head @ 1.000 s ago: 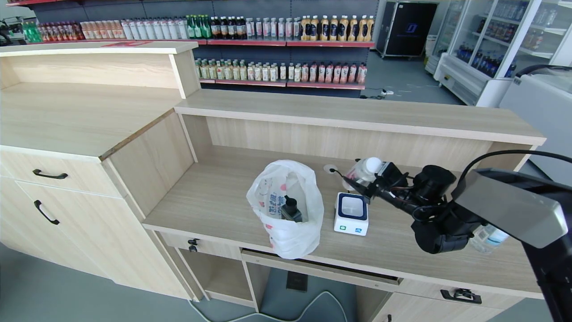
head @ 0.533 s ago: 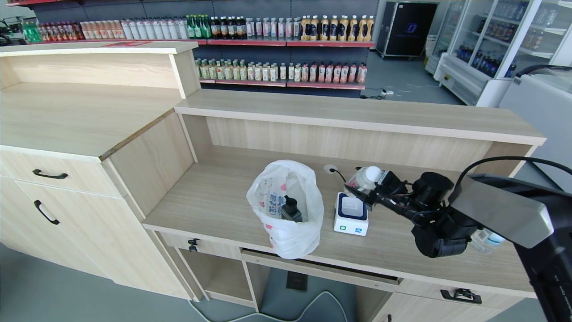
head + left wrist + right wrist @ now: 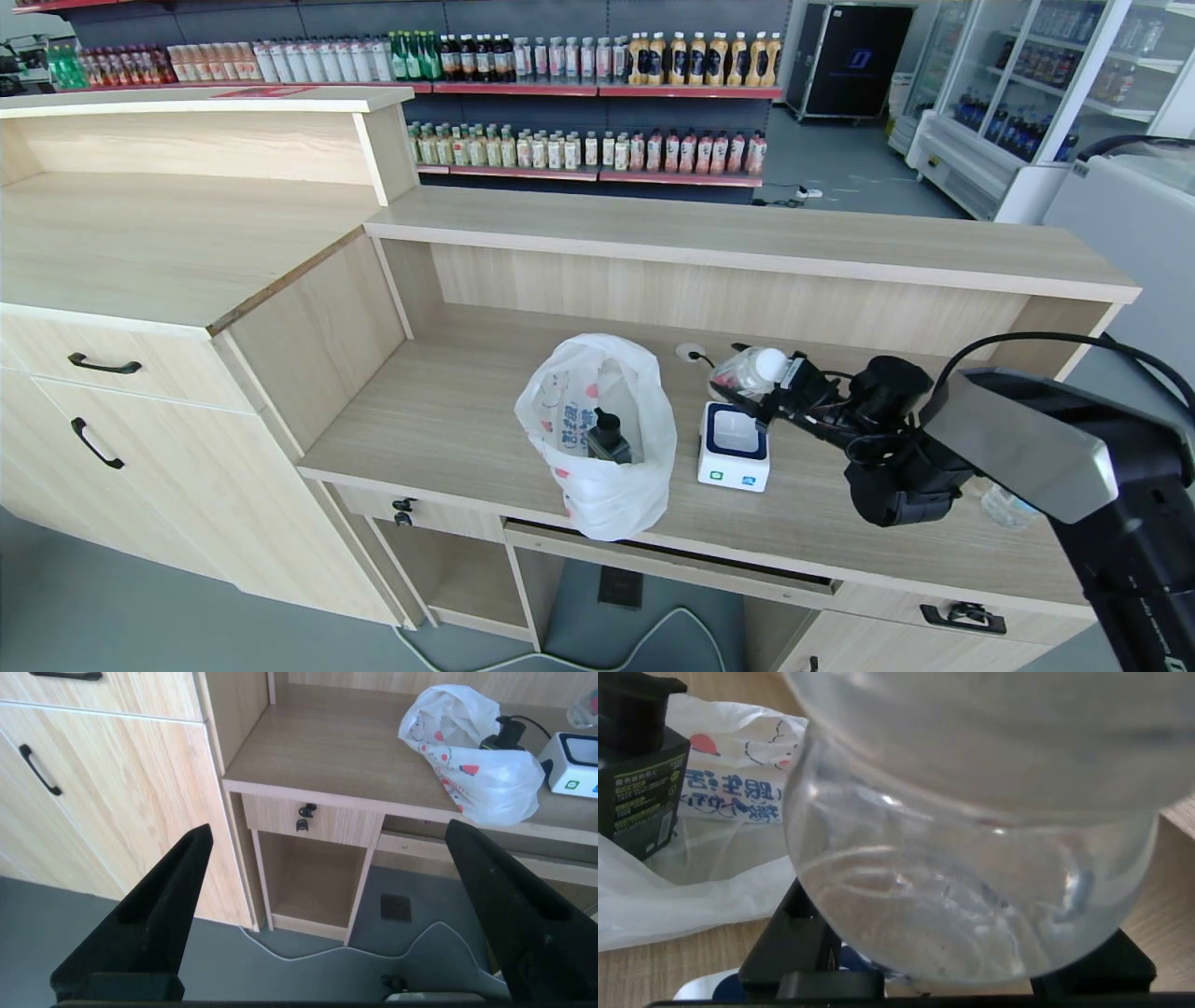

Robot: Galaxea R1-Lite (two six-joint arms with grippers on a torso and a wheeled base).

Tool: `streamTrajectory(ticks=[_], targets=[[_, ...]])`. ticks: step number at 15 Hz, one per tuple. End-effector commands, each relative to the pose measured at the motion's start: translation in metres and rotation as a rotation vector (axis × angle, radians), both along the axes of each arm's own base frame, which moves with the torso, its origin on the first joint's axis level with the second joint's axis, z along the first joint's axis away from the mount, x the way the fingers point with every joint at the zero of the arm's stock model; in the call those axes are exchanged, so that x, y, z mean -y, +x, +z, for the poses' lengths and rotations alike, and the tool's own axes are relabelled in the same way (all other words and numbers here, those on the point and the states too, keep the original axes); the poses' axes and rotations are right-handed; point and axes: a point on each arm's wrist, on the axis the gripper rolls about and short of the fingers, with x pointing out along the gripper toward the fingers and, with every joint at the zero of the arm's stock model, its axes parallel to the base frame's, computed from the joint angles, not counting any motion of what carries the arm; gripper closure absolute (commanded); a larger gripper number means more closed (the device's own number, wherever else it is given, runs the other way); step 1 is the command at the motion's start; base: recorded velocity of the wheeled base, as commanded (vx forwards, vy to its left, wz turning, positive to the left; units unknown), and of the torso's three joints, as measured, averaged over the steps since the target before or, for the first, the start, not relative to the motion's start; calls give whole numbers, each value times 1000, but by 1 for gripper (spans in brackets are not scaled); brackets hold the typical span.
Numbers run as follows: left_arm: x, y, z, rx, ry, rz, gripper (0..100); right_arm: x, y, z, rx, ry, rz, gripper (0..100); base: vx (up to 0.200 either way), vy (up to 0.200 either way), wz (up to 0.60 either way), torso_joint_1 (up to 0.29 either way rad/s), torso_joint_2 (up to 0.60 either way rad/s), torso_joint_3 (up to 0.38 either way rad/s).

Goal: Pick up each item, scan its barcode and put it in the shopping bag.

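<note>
Black fingers (image 3: 140, 924) of the left gripper (image 3: 327, 915) stand wide apart, out in front of the table (image 3: 448, 420) and well apart from everything. On the table the shopping bag (image 3: 607, 448) sits open, with the scanner (image 3: 735, 448) just right of it. Over the scanner's far edge the right gripper (image 3: 761, 385) clamps a clear bottle (image 3: 742, 371), lying nearly level, base toward the bag. The right arm is plainly nearer, and the bag lies leftward, past the scanner.
</note>
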Motion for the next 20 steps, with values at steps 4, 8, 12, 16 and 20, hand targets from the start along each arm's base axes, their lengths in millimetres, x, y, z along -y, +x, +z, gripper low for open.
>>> streamTrajectory(ticks=[4, 8, 12, 16, 20], targets=[[0, 0, 0, 1, 0, 0, 0, 0, 5, -18, 0, -22, 5, 100, 0, 0, 0, 0, 0, 0], [0, 0, 0, 1, 0, 0, 0, 0, 8, -20, 8, -21, 3, 100, 0, 0, 0, 0, 0, 0], [0, 0, 0, 1, 0, 0, 0, -7, 12, -19, 35, -18, 16, 100, 0, 0, 0, 0, 0, 0], [0, 0, 0, 1, 0, 0, 0, -7, 11, -20, 38, -24, 15, 100, 0, 0, 0, 0, 0, 0], [0, 0, 0, 1, 0, 0, 0, -5, 11, -21, 35, -24, 10, 100, 0, 0, 0, 0, 0, 0]])
